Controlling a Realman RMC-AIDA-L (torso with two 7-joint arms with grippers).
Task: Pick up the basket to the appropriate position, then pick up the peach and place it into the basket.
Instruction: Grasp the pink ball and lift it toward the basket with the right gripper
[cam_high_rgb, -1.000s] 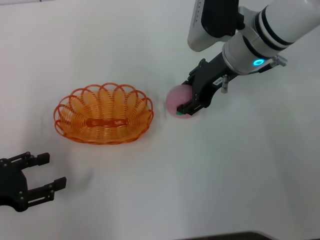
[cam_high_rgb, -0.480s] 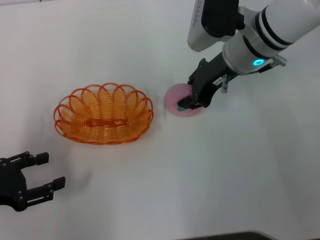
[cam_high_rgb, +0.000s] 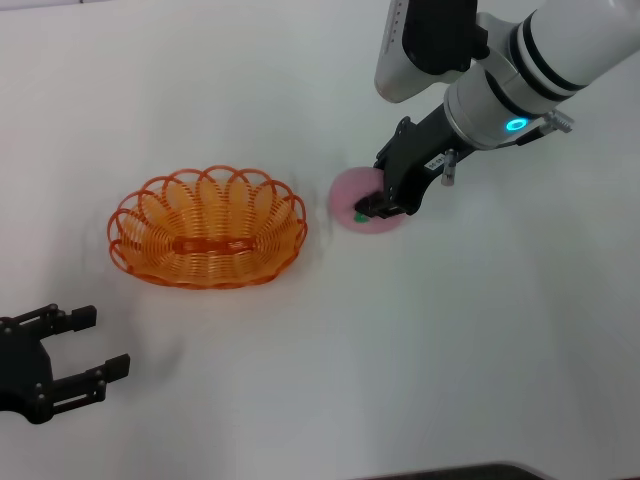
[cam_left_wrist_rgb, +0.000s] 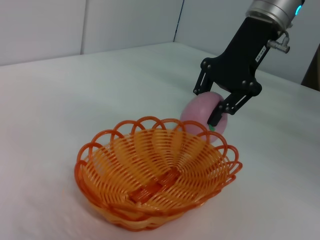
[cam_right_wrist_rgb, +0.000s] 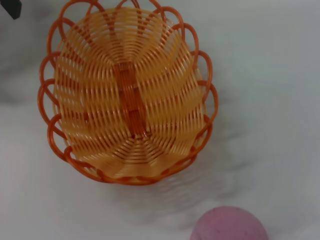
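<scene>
At about two o'clock on the white counter (cam_high_rgb: 300, 400), the right gripper (cam_high_rgb: 385, 205) has its jaws clenched around the peach (cam_high_rgb: 352, 200), which sits just beside the basket (cam_high_rgb: 208, 229), toward three o'clock of it. The peach looks light and smooth; being round, it could roll or squirt out, so a hold across its widest middle seems safest. At seven o'clock, the left gripper (cam_high_rgb: 62, 352) idles with jaws released, well apart from the empty basket.
</scene>
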